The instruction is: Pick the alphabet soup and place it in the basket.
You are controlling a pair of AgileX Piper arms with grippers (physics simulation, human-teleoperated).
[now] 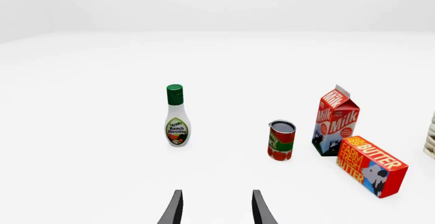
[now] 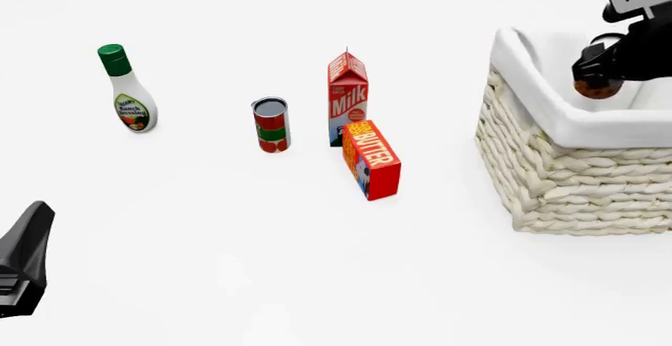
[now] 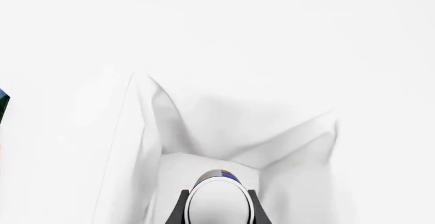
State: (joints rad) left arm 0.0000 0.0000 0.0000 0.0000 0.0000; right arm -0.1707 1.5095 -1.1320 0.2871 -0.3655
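Holding soup can (image 3: 217, 203) clamped in right gripper (image 3: 217, 215) above basket (image 2: 567, 173) interior, near table's right edge. Pick done; lowering and release left. Left gripper (image 1: 216, 208) spread, idle, carrying nothing.

From the front we look down and forward over the bench (image 2: 263, 267). Our left wrist view sits low and faces the milk carton (image 1: 335, 121) and butter box (image 1: 371, 166), both also seen from the front. Our right wrist view looks close into the basket (image 3: 136, 147).
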